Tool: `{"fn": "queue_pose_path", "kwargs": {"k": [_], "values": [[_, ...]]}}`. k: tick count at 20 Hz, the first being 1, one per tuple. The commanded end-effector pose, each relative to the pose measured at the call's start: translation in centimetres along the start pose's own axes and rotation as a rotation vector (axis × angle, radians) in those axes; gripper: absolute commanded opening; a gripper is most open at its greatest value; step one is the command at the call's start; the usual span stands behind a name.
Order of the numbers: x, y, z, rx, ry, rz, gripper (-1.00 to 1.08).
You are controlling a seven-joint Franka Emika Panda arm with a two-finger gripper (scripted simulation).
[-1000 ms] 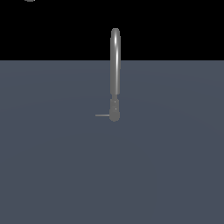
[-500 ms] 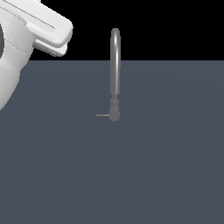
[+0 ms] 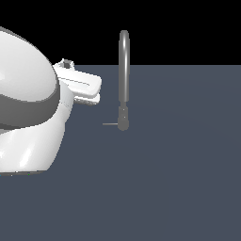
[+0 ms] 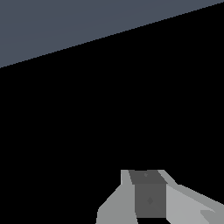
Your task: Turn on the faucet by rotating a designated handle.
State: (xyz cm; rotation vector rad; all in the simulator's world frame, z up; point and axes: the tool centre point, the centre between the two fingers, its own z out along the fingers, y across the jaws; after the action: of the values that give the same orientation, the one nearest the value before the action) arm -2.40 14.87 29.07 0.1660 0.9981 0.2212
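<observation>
Faucet (image 3: 124, 70) stood at centre frame, upper half; its handle (image 3: 109, 124) jutted towards frame left from the base. Judged rigid, slick, thin: best pushed near its free tip. Robot arm (image 3: 28, 108) filled the left. Gripper (image 4: 151, 199) cropped in the wrist view; jaw state undeterminable.

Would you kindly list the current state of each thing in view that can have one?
faucet: upright, spout arched at the top, untouched.
handle: sticking out level towards the exterior view's left, nothing touching it.
robot arm: at the exterior view's left, apart from the faucet.
gripper: too little shows to tell open from shut; holding nothing visible.
</observation>
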Motion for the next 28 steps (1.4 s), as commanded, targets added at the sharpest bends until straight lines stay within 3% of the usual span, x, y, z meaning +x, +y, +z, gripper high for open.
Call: {"fn": "queue_pose_path", "kwargs": {"k": [1, 6, 12, 28], "values": [[2.9, -2.1, -1.7, -0.003, 0.094, -0.051, -1.0], [7.0, -5.8, -4.9, 0.002, 0.243, -0.126, -1.0], [9.8, -8.9, -7.8, 0.015, 0.363, -0.181, -1.0], [13.5, -12.0, -12.1, 0.036, 0.496, -0.203, -1.0]]}}
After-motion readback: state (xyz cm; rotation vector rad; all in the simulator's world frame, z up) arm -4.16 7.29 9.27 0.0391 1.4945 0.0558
